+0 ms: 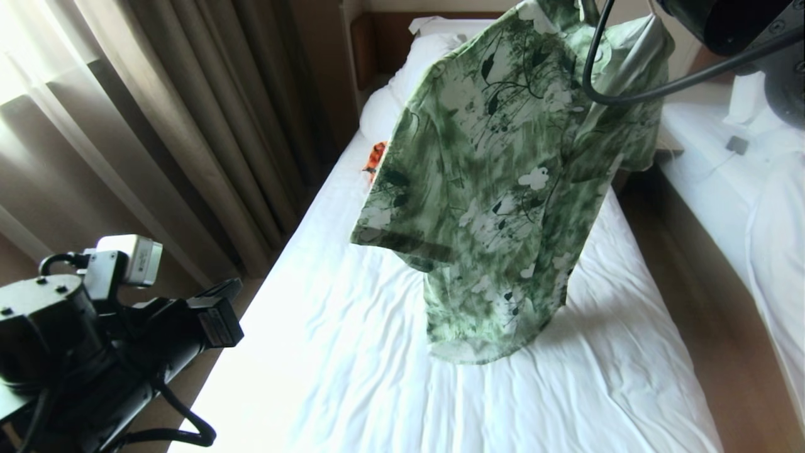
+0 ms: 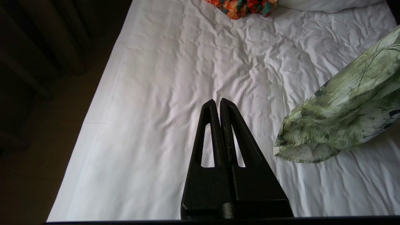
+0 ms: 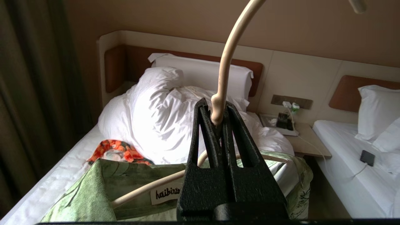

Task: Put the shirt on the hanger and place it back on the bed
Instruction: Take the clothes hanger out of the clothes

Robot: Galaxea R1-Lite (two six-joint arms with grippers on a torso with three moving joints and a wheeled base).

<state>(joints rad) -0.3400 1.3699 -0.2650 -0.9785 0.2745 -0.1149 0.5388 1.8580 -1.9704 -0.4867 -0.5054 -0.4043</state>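
The light green flowered shirt (image 1: 497, 189) hangs in the air over the bed (image 1: 352, 352), draped on the cream hanger (image 3: 226, 59). Its hem ends just above the white sheet. My right gripper (image 3: 216, 107) is shut on the base of the hanger's hook, and the hanger's arms run inside the shirt's collar (image 3: 93, 184). The right arm is at the top right of the head view. My left arm (image 1: 94, 327) is low at the left, off the bed's side. The left gripper (image 2: 218, 101) is shut and empty above the sheet (image 2: 156, 109), well apart from the shirt's hem (image 2: 343, 125).
An orange patterned garment (image 1: 375, 157) lies near the bunched white duvet (image 3: 162, 109) and pillow at the headboard. Brown curtains (image 1: 188, 126) line the bed's left side. A second white bed (image 1: 755, 189) and a nightstand (image 3: 306, 137) stand on the right.
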